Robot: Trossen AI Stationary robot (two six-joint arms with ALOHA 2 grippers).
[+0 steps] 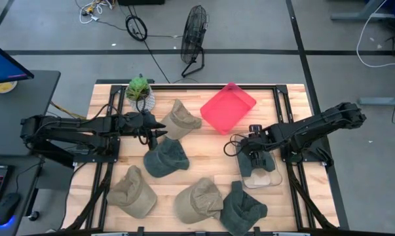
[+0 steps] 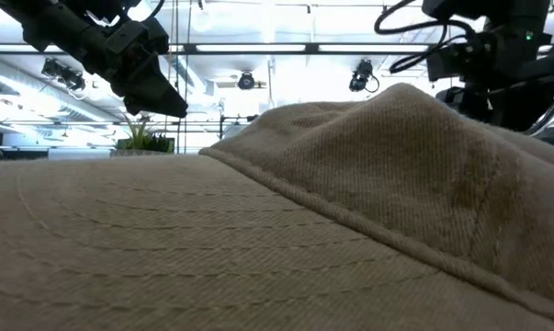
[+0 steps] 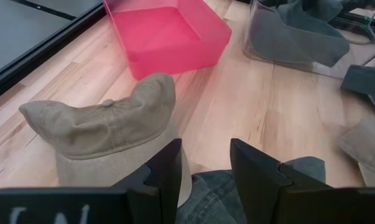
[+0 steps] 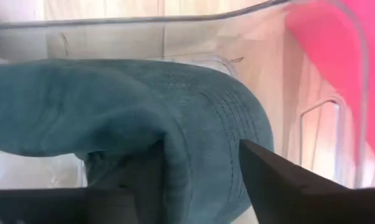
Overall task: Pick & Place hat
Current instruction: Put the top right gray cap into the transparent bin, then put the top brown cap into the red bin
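The right gripper (image 1: 254,159) hangs over the clear bin (image 1: 273,180) at the worktop's (image 1: 204,178) right side, releasing a dark green hat (image 4: 143,118) whose crown drapes between and over its fingers (image 4: 287,180), inside the bin's walls. The left gripper (image 1: 159,129) hovers with fingers spread between a khaki hat (image 3: 106,127) and a second dark green hat (image 1: 166,159), near the pink tray (image 1: 228,107).

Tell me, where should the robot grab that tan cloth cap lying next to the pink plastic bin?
Probably the tan cloth cap's raised crown ridge, pinched from above. It stands up as a narrow fold near the pink plastic bin, while the rest lies flat on the wooden table. The left end effector is open beside it.
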